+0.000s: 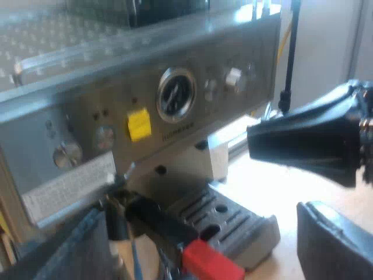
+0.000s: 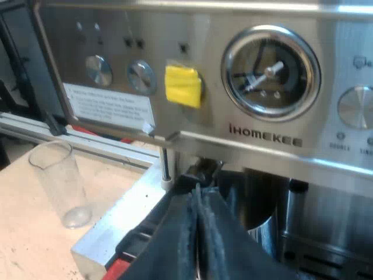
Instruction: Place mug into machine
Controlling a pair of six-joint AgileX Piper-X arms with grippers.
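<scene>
— Left gripper (image 1: 274,175) state?
— Fingers (image 1: 315,140) wide apart, nothing clamped; the holder's handle, the drip tray and pale table (image 1: 262,192) show through the gap. It hangs near the espresso machine (image 1: 233,46), facing the front panel with its gauge (image 1: 176,94) and yellow sticker (image 1: 139,124).
— Right gripper (image 2: 198,195)?
— Fingers (image 2: 175,245) pressed together, no gap visible, nothing seen between them. Tips sit close under the machine's front panel, below the sticker and gauge.
— Holder?
— Its dark handle (image 1: 160,224) sticks out of the machine's front toward the near side. The red end (image 1: 210,263) is just beside the near corner of the drip tray (image 1: 239,227) and close to the right gripper's fingers.
— Mug?
— It is under the machine's front panel.
— Anything else?
— Measuring glass (image 2: 61,184) stands upright on the table, near the machine's base corner, not touching it.
</scene>
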